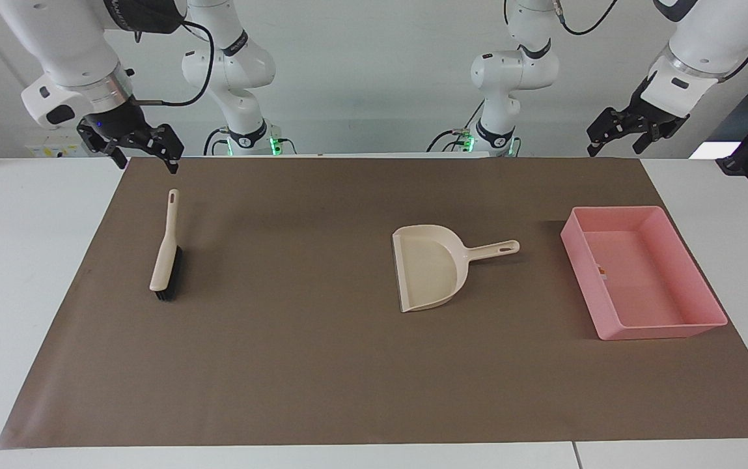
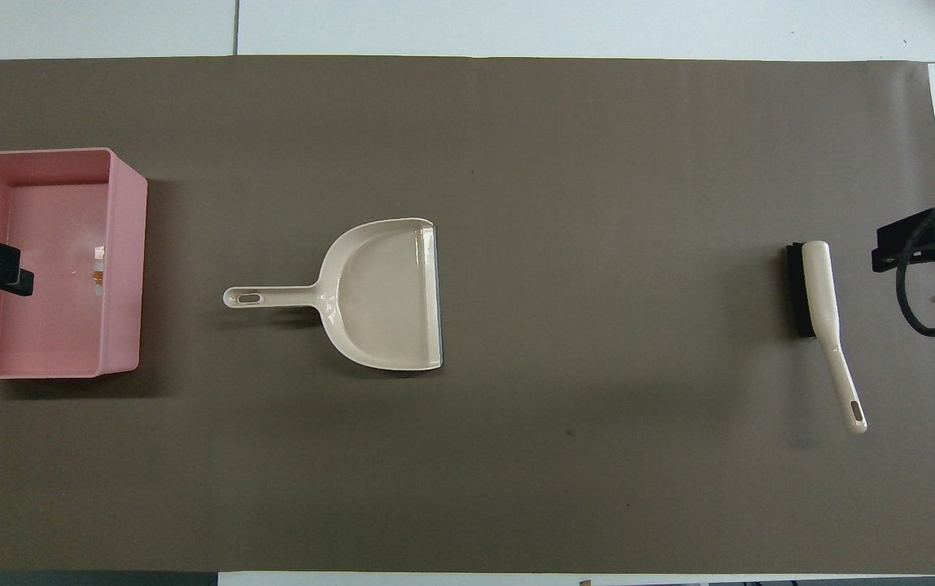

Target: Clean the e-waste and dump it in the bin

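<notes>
The pink bin sits on the brown mat at the left arm's end. Inside it, against the wall facing the dustpan, lies a small white and orange piece of e-waste. My left gripper hangs open and empty, high above that end of the table and well clear of the bin. Above the bristle head of the brush, my right gripper is also open and holds nothing.
A cream dustpan lies empty at mid-mat, its handle pointing toward the bin. The brush lies on the mat at the right arm's end, bristles down. The brown mat covers most of the white table.
</notes>
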Robot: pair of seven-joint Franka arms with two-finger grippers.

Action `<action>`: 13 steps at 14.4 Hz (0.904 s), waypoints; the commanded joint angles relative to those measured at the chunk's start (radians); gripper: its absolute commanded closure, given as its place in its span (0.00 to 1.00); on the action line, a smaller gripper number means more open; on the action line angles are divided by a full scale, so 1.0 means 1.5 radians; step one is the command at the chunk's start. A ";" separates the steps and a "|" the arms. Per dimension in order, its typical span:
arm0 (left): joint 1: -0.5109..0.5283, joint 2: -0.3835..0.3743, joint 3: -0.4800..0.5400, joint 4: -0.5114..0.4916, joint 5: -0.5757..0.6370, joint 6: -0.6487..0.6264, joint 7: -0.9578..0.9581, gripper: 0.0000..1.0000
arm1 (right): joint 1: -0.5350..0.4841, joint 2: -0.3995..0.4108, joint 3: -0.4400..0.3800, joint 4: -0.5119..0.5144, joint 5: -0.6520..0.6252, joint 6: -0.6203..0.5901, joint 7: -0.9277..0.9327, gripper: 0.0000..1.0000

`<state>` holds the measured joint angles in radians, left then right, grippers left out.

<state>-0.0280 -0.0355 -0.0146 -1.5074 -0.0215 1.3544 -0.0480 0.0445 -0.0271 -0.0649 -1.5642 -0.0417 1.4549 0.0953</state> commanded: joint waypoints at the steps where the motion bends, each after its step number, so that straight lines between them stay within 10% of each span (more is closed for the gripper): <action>1: 0.004 -0.023 -0.005 -0.029 0.007 0.009 0.009 0.01 | -0.010 -0.016 0.009 -0.018 -0.004 0.004 -0.003 0.00; 13: 0.004 -0.024 -0.005 -0.032 0.007 0.037 0.043 0.01 | -0.010 -0.016 0.009 -0.018 -0.004 0.004 -0.003 0.00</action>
<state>-0.0280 -0.0420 -0.0168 -1.5160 -0.0209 1.3816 -0.0003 0.0445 -0.0272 -0.0649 -1.5643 -0.0417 1.4549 0.0953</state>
